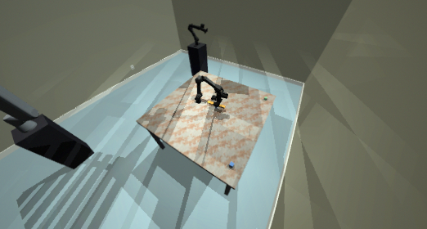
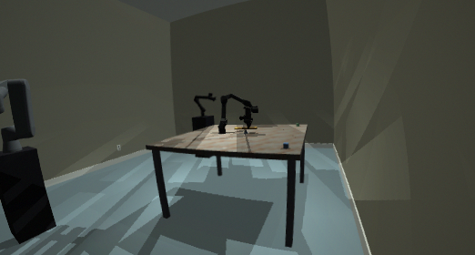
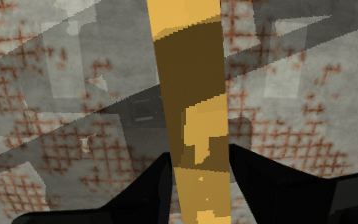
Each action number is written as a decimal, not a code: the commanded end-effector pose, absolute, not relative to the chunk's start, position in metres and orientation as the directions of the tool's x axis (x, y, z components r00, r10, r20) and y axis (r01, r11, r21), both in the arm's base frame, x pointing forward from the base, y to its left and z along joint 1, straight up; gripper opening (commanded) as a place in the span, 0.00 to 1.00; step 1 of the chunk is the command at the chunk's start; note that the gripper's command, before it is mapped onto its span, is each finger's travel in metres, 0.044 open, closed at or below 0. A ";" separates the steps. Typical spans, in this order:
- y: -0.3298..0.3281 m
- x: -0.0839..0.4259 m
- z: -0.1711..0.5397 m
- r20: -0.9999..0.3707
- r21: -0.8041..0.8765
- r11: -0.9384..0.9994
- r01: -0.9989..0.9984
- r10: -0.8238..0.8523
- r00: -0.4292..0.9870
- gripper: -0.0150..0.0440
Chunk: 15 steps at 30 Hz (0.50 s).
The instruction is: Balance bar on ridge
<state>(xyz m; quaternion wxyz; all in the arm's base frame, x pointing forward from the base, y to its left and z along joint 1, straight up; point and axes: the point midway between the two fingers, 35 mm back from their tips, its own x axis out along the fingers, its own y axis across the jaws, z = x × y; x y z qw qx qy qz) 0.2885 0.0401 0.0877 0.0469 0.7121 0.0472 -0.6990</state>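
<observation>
Bar (image 1: 222,106) (image 2: 252,127) (image 3: 193,65): looks level above tabletop (image 1: 184,132) (image 2: 205,144)
Gripper (image 1: 217,104) (image 2: 248,127) (image 3: 199,154): fingers parted, astride bar, unclamped
Blue cube (image 1: 231,164) (image 2: 286,145): well apart from bar
Green object (image 1: 266,98) (image 2: 298,124): likewise, near table edge
Obstruction: gripper partly hides bar

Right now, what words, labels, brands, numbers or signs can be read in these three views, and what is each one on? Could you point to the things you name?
None can be read: no lettering shows on the yellow bar (image 1: 222,106) (image 2: 253,127) (image 3: 201,65), the small blue cube (image 1: 231,164) (image 2: 286,146) or the patterned table (image 1: 188,132) (image 2: 205,144).
The black arm (image 1: 213,86) (image 2: 237,98) is too small to tell.
</observation>
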 end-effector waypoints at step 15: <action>0.040 0.289 0.088 -1.000 0.001 -0.991 0.133 0.002 0.019 1.00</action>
